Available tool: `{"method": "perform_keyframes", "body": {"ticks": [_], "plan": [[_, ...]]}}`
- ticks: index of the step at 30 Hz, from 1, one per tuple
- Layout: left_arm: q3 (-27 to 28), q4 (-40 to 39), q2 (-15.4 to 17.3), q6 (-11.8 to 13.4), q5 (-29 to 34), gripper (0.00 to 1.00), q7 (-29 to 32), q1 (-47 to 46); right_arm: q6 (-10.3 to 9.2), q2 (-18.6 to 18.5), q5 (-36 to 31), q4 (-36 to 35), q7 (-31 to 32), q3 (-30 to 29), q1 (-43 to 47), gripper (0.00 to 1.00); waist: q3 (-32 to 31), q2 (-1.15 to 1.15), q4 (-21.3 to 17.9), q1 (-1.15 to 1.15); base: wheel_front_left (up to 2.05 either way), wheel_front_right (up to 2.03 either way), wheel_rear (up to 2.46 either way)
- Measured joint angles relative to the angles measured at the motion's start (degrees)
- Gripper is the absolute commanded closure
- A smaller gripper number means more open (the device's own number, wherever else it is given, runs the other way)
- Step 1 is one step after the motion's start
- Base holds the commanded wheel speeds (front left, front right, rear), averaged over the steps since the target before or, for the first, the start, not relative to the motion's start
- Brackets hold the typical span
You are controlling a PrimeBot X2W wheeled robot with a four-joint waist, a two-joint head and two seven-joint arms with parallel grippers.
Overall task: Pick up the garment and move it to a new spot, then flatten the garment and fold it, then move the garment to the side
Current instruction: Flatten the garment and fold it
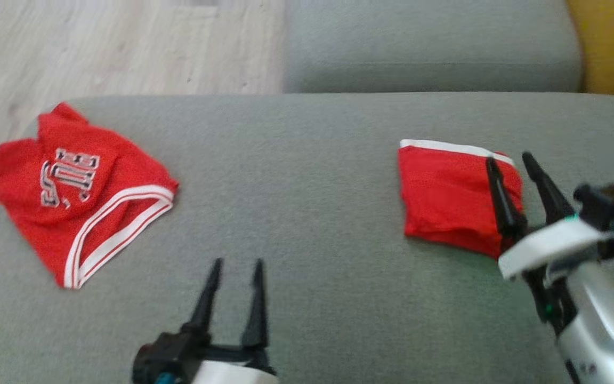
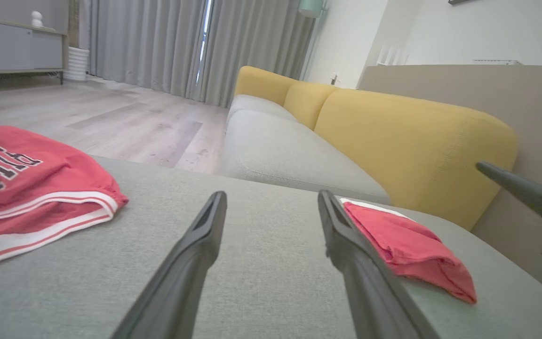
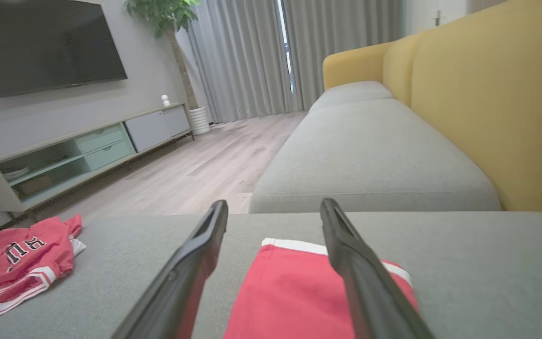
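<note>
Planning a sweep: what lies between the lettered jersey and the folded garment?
Bare grey cushion, in the head view; the open left claw sits at its near edge.

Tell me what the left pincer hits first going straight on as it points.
Likely just the bare cushion: the left pincer points between the jersey and the folded garment, clear of both. Whether it would skim over or dig into the cushion is unclear.

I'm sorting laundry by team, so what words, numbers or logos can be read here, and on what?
"BUL": white, dark-edged letters on the crumpled red jersey; the letters after them run into a fold and cannot be read.
Folded red garment: no text on its visible side.
</note>
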Motion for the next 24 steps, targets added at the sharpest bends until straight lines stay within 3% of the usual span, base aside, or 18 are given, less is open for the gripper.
{"method": "perform_keyframes", "body": {"ticks": [2,7,14,24], "plan": [[2.56,-0.66,0.01,1.53,0.75,0.00,-0.01,1.48,0.00,-0.11,-0.65,-3.55,-1.30,-0.25,3.80,0.00,-0.79,0.00,-1.32,0.00,0.00,0.00,0.00],[5.57,-1.02,0.08,2.11,4.16,0.00,0.00,4.08,0.00,0.82,-2.97,-8.61,-2.47,-3.74,11.87,0.00,-2.93,0.00,-3.23,0.00,0.00,0.00,0.00],[9.04,-0.48,0.11,1.64,8.98,0.00,0.00,9.71,0.00,6.03,-10.16,-13.37,-2.57,-10.47,25.83,0.00,-6.53,0.00,-4.46,-0.01,0.00,0.00,0.00],[10.84,2.45,0.11,0.64,12.00,0.00,0.00,13.06,0.00,9.28,-14.54,-13.50,-2.57,-13.24,31.18,0.00,-8.72,0.00,-4.47,0.00,0.00,0.00,0.00]]}}
